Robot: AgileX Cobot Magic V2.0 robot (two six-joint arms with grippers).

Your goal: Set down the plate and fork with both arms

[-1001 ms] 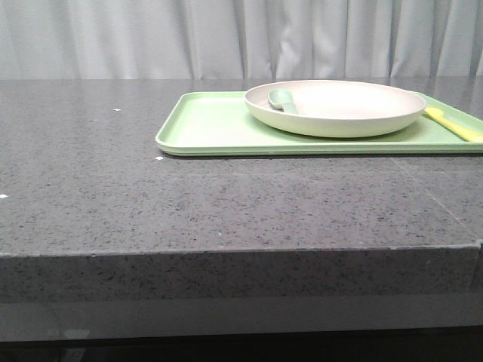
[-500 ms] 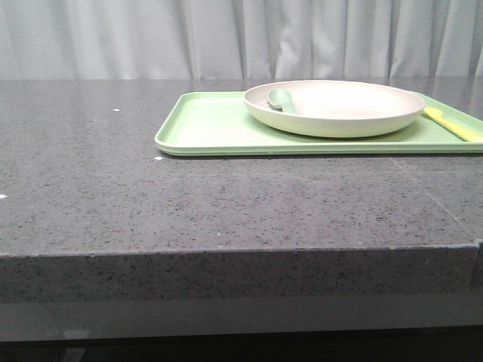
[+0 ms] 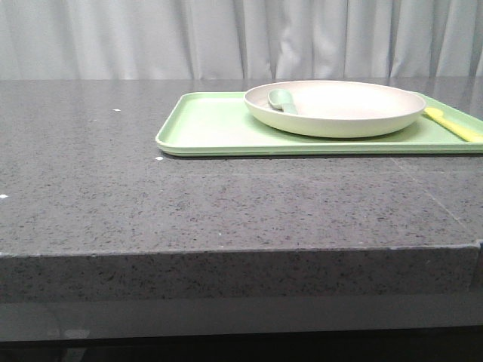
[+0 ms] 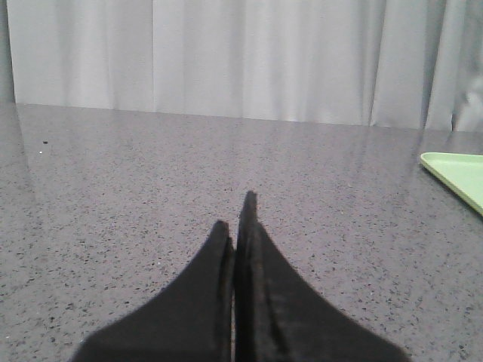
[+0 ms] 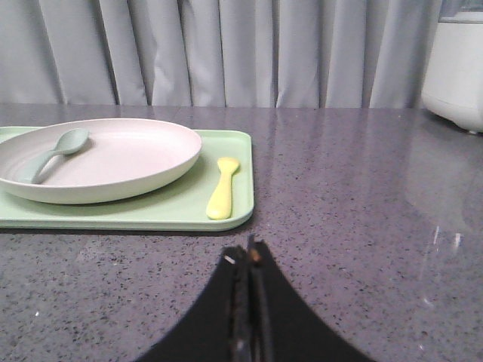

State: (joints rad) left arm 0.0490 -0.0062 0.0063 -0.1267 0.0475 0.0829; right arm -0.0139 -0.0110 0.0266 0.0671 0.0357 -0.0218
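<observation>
The cream plate (image 3: 336, 108) sits on a light-green tray (image 3: 211, 124) at the back right of the grey table; it also shows in the right wrist view (image 5: 106, 158). A muted-green spoon (image 3: 282, 99) lies in the plate. The pale-yellow fork (image 3: 453, 124) lies on the tray to the right of the plate, and shows in the right wrist view (image 5: 223, 188). My left gripper (image 4: 235, 219) is shut and empty over bare table, left of the tray's corner (image 4: 456, 173). My right gripper (image 5: 247, 253) is shut and empty, just in front of the tray's near edge. Neither gripper shows in the front view.
A white appliance (image 5: 456, 64) stands at the far right of the table. Grey curtains (image 3: 241, 38) hang behind the table. The table's front edge (image 3: 241, 253) runs across the front view.
</observation>
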